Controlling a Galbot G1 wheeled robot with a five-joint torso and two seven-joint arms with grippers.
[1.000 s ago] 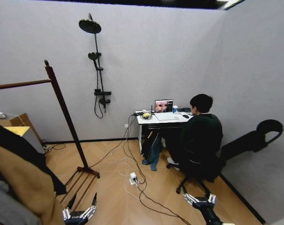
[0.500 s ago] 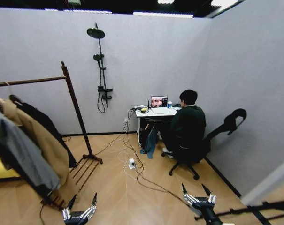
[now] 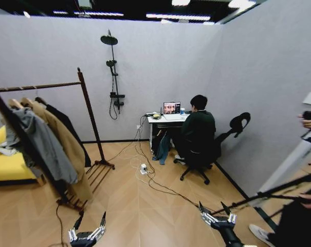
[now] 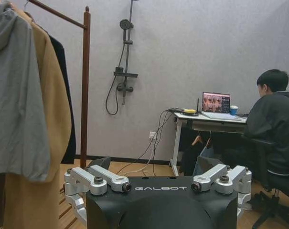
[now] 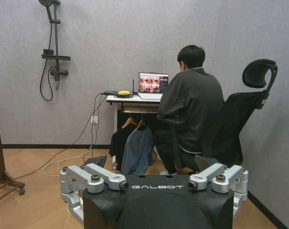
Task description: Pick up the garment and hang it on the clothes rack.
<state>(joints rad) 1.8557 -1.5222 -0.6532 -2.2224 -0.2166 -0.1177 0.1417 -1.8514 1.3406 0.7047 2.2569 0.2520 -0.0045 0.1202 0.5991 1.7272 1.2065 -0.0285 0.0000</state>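
Garment (image 3: 68,126) is already on the clothes rack (image 3: 91,110), hanging long axis vertical at the far post end of the bar, behind the tan coat (image 3: 62,149) and grey hooded garment (image 3: 39,144). It sits up and to my left, well apart from both hands. Left gripper (image 3: 87,235) is the nearer one, low in front of me, fingers spread, holding nothing. Right gripper (image 3: 217,219) likewise spread and empty, farther off.

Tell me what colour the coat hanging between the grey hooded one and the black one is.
Tan, a camel shade: the coat shows best in the left wrist view.
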